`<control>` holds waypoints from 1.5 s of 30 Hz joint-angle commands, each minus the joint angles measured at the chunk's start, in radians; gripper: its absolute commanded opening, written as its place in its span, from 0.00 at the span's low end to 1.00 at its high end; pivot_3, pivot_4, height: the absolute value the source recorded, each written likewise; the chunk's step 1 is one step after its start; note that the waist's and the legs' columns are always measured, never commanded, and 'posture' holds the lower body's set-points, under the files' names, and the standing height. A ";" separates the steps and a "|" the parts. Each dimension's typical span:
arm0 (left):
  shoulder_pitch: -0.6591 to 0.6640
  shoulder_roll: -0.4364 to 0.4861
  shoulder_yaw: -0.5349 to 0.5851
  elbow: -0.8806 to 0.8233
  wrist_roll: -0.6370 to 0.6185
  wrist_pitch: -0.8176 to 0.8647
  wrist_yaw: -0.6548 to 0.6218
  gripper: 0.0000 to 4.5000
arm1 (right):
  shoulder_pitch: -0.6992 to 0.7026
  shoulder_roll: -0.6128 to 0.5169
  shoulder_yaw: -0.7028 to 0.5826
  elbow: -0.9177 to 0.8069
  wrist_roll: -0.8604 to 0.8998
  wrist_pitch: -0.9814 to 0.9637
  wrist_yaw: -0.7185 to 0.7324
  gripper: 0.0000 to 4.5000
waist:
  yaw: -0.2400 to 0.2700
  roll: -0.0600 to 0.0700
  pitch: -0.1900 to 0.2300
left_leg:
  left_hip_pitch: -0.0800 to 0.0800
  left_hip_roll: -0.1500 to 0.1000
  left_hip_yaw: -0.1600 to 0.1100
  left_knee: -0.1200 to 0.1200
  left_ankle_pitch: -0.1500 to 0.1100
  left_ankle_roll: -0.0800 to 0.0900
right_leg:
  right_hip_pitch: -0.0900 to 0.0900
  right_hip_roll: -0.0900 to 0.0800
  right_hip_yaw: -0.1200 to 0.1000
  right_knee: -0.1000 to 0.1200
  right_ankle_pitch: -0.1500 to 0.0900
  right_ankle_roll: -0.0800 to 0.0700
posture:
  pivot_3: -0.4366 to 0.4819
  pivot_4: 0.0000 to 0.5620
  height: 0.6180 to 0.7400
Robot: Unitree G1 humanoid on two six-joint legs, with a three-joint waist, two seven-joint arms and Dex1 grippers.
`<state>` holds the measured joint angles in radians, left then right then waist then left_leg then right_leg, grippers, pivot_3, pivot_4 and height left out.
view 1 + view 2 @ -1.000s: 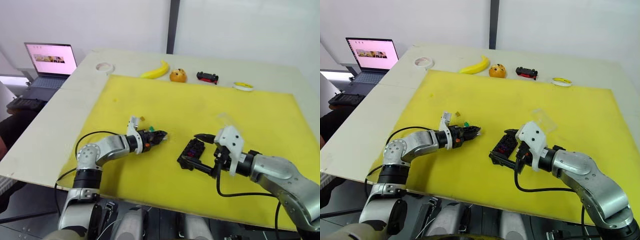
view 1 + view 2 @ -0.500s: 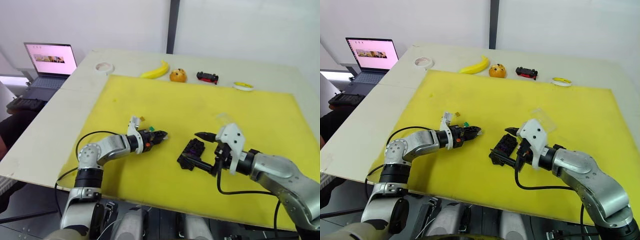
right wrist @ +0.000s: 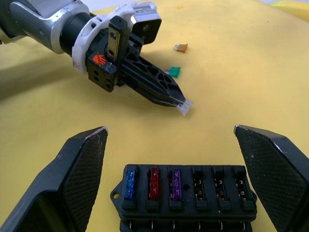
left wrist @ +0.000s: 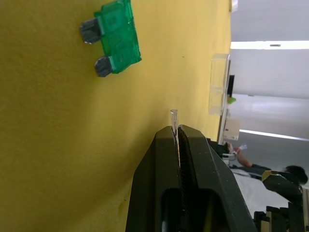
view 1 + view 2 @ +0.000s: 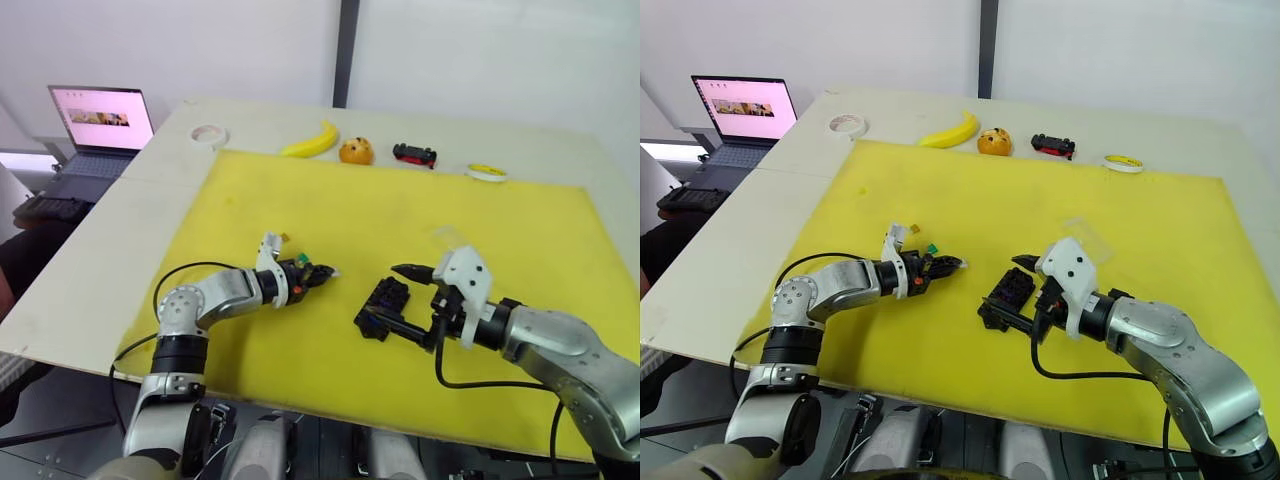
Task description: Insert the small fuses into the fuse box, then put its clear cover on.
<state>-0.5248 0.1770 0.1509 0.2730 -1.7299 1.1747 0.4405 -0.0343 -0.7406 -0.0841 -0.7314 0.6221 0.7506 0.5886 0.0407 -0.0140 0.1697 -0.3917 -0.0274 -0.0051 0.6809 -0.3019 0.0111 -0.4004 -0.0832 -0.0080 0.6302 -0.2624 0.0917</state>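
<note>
Left gripper (image 3: 182,105) pinching a clear fuse (image 3: 185,107) near the fuse box (image 3: 186,192), right gripper (image 3: 176,145) wide apart around the box, green fuse (image 4: 112,37) nearby

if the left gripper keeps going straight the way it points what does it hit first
Probably the fuse box. The left gripper, shut on a clear fuse, points across the mat toward the box and the open right gripper beside it. Depth is unclear, so it might pass just clear of the box.
</note>
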 commanded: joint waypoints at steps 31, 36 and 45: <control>-0.174 0.066 -0.019 -0.259 -0.026 -0.059 -0.439 0.00 | -0.195 0.543 -0.068 0.038 0.998 -0.112 -0.947 1.00 | -0.010 0.001 0.001 | -0.016 0.001 0.000 -0.001 0.005 -0.007 | -0.017 0.003 -0.001 0.001 0.001 -0.001 | 0.48 0.27 1.00; -0.164 0.040 -0.024 -0.262 -0.036 -0.074 -0.435 0.00 | -0.195 0.522 -0.041 0.033 1.007 -0.155 -0.971 1.00 | -0.026 0.001 0.001 | -0.016 0.001 0.000 -0.001 0.002 -0.001 | -0.017 0.004 -0.001 0.002 0.002 0.002 | 0.48 0.27 1.00; -0.157 0.022 -0.024 -0.252 -0.015 -0.077 -0.458 0.00 | -0.201 0.496 -0.015 0.031 0.996 -0.204 -0.967 0.59 | -0.032 0.001 0.001 | -0.016 0.002 0.000 0.000 0.002 0.000 | -0.017 0.005 -0.001 0.003 0.003 0.002 | 0.48 0.27 1.00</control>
<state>-0.6779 0.1950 0.1295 0.0458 -1.7350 1.0985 0.0036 -0.2216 -0.2383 -0.1017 -0.6661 1.6121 0.5662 -0.3874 0.0089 -0.0133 0.1710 -0.4075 -0.0258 -0.0054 0.6807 -0.3002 0.0107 -0.4174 -0.0781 -0.0086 0.6332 -0.2598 0.0939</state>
